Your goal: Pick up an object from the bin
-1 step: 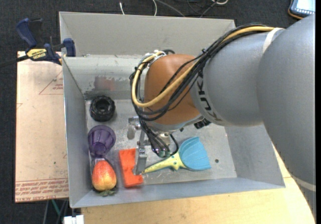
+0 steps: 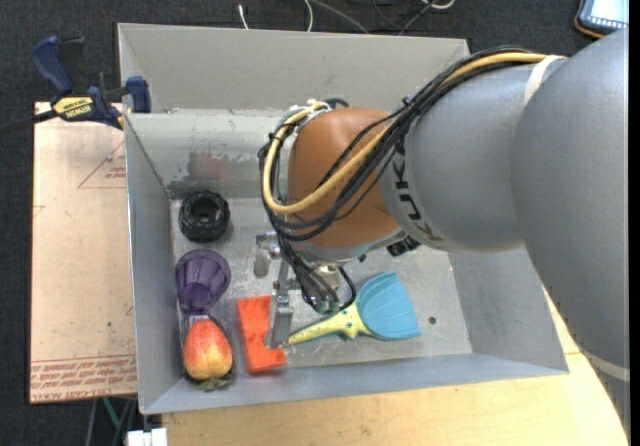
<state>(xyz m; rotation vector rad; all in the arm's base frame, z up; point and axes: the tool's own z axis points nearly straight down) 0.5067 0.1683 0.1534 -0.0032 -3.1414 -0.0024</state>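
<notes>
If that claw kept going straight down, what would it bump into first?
Most likely the right edge of the orange block, just under the gripper. The yellow handle of the blue scoop lies close beside, so it might meet that instead; depth is hard to judge.

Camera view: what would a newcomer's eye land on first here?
The big grey arm with its orange wrist cover reaches in from the right and hangs over the middle of the bin. Its gripper is low at the near side, beside an orange block and the yellow handle of a blue scoop. Along the left wall sit a black ring, a purple cup and a red-yellow fruit.
</notes>
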